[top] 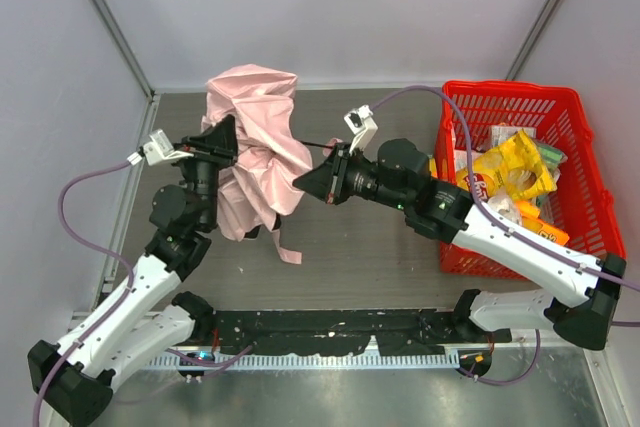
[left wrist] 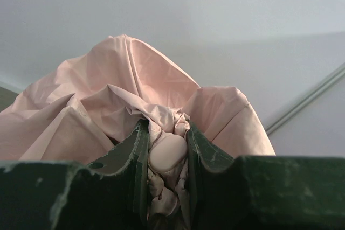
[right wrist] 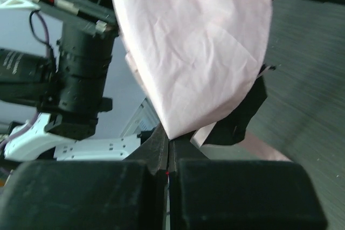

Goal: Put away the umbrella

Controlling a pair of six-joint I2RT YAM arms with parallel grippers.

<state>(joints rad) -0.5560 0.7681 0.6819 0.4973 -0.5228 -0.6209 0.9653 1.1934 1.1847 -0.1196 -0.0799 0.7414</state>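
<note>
Grey counter (top: 380,267): left pincer (left wrist: 167,152) clamps bunched umbrella (top: 255,127) fabric; right pincer (right wrist: 168,146) is closed, pinching its lower edge.

Umbrella (top: 255,97) bulges between my two arms, filling middle of bench (top: 370,237). My left claw (top: 228,139) is clamped in its folds, my right claw (top: 300,184) pinched on its lower edge, so no way through there. Open strip of bench lies between umbrella and red basket (top: 510,89). Basket is crammed with snack bags (top: 512,169), little room inside. Back wall (top: 330,7) stands close behind umbrella, left wall (top: 60,77) near my left arm.
</note>
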